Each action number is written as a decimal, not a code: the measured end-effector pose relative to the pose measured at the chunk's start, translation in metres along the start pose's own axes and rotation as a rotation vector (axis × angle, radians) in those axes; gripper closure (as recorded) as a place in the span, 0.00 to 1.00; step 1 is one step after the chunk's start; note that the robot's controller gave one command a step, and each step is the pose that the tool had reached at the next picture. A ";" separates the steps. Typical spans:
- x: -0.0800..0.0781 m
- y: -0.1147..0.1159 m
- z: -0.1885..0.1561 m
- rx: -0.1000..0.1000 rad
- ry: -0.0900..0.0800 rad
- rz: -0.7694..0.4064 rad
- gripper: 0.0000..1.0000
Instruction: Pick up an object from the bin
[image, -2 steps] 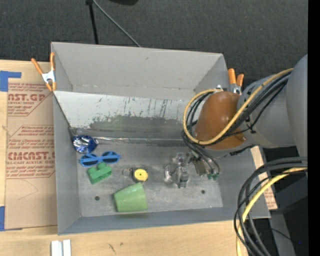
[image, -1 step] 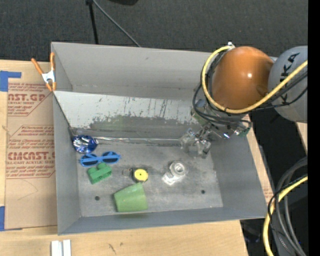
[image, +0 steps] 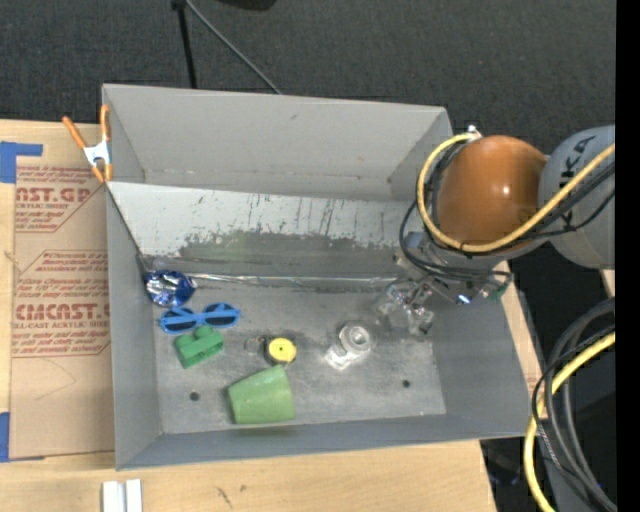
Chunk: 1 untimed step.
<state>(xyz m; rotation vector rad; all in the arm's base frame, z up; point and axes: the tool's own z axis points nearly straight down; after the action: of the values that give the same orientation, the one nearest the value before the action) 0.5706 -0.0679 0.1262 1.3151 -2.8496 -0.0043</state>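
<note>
Grey metal bin, and the gripper hung low beside a clear plastic piece; open or shut, I couldn't tell. Off-centre like that, it risked knocking the piece aside.

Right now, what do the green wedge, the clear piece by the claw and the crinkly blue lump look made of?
Green wedge: matte, opaque, even colour; foam or dull plastic, can't tell which. Clear piece left of the claw: see-through with bright glints; probably hard glossy plastic. Crinkly blue lump: sparkly highlights on creases; likely foil or metallised film.
</note>
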 end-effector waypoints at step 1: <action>-0.003 0.000 -0.003 0.003 -0.005 -0.002 0.00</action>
<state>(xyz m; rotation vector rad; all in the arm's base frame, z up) 0.5723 -0.0657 0.1296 1.3198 -2.8536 -0.0031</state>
